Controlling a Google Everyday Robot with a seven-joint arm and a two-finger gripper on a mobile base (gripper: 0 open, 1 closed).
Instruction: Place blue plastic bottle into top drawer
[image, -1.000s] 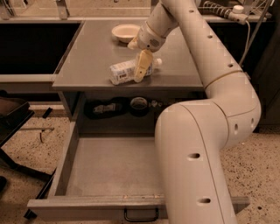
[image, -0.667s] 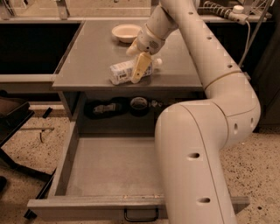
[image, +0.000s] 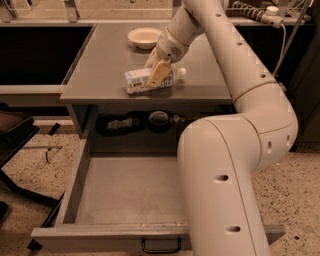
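The gripper (image: 156, 75) is at the blue plastic bottle (image: 135, 81), which lies on the tabletop (image: 100, 65); whether it clamps the bottle I cannot tell. The top drawer (image: 130, 192) stands open well below it, so lifting and placing are left, I judge.

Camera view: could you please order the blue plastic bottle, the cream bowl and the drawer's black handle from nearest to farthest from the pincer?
1. The blue plastic bottle, lying on the tabletop, right at the pincer.
2. The cream bowl, farther back on the tabletop.
3. The black handle, on the open top drawer front, at the bottom.
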